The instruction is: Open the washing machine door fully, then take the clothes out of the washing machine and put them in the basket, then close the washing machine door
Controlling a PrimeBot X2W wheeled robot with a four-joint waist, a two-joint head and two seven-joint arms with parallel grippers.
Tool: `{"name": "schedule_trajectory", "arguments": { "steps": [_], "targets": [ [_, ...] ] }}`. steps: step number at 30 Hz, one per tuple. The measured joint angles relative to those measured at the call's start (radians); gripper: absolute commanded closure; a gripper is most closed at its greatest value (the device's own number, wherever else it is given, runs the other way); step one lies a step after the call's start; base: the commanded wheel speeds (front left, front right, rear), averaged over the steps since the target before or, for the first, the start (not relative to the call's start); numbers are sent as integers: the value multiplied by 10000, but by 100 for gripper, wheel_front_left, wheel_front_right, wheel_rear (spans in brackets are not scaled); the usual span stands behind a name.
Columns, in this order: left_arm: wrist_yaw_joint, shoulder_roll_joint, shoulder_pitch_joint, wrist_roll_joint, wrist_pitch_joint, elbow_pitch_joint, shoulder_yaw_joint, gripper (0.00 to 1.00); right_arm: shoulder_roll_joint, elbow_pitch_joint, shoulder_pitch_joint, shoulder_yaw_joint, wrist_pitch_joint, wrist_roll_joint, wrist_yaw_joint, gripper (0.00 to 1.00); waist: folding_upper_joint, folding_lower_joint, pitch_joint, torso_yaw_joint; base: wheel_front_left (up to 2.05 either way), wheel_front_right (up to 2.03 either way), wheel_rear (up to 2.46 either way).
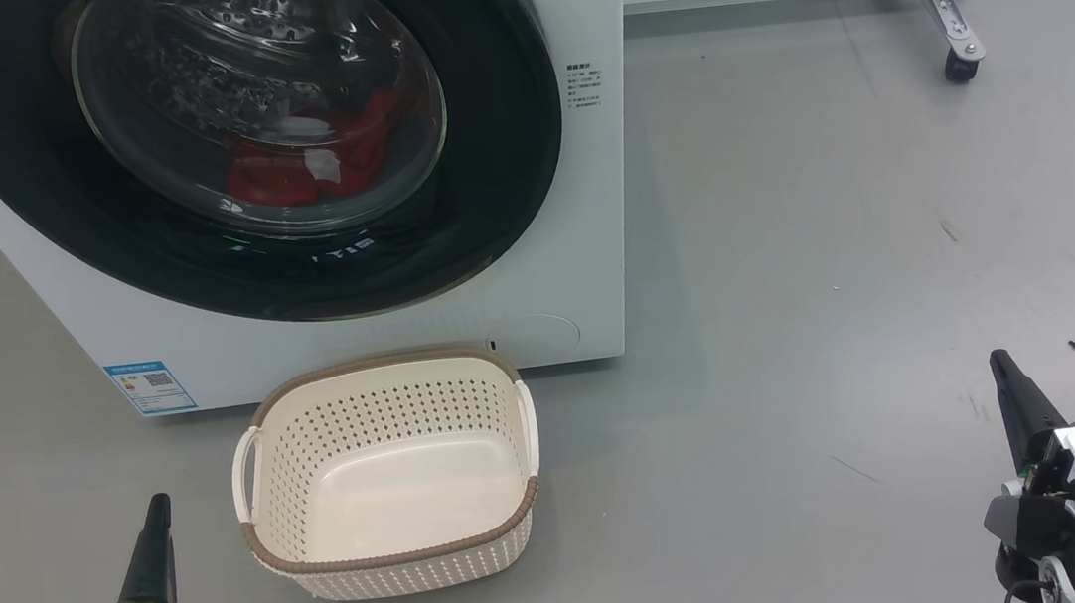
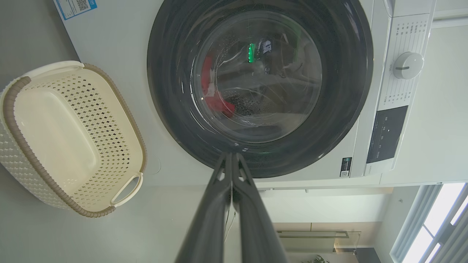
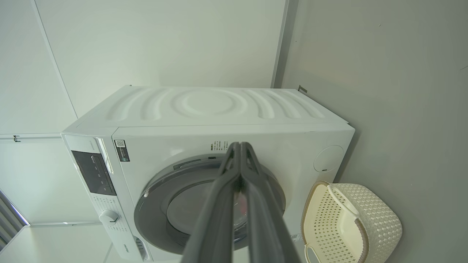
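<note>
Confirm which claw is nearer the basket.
The left claw, green-bodied, close beside the basket. The white-bodied right claw stands far off on the other side.

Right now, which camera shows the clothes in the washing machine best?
The head view: the clothes show red and white, low behind the washing machine door. The left wrist view shows a smaller red patch among reflections. In the right wrist view the right gripper hides most of it.

Bright, even indoor light; glare streaks the washing machine door (image 1: pixel 241 143); wrist views bend lines at their edges
</note>
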Motion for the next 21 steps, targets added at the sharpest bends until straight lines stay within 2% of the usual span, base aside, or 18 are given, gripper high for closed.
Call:
{"name": "schedule_trajectory", "arguments": {
  "steps": [7, 8, 14, 21],
  "targets": [
    [0, 0, 0, 0, 0, 0, 0, 100, 0, 0, 0, 0, 0, 0, 0, 100, 0, 0, 0, 0, 0, 0, 0],
    [0, 0, 0, 0, 0, 0, 0, 0, 0, 0, 0, 0, 0, 0, 0, 0, 0, 0, 0, 0, 0, 0, 0],
    [4, -219, 475, 2, -2, 564, -111, 0, 263, 577, 537, 6, 2, -2, -8, 0, 0, 0, 2, 0, 0, 0, 0],
    [4, -245, 518, 56, -182, 558, -163, 0, 286, 516, 607, 90, -192, -38, -8, 0, 0, 0, 14, 1, 0, 0, 0]
  ]
}}
